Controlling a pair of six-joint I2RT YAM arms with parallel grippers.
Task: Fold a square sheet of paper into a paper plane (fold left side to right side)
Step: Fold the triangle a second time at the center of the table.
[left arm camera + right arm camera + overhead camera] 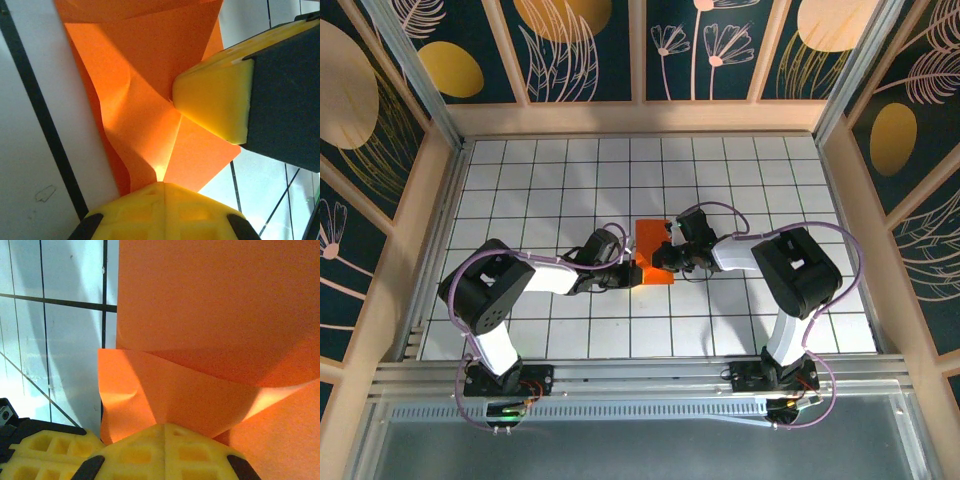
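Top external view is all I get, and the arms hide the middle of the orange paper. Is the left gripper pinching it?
Observer: Yes, the left gripper is shut on the thin bright orange sheet of paper, with creases fanning from its tips.
Operator: And the right?
Observer: The right gripper is shut on a folded edge.
Operator: How close are they?
Observer: The right one's yellow finger sits on the paper opposite the left's tips.

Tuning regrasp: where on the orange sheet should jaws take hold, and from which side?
Likely the left edge of the orange sheet, approached from the left side: it buckles up off the table there, leaving room for jaws, while the far part looks flat.
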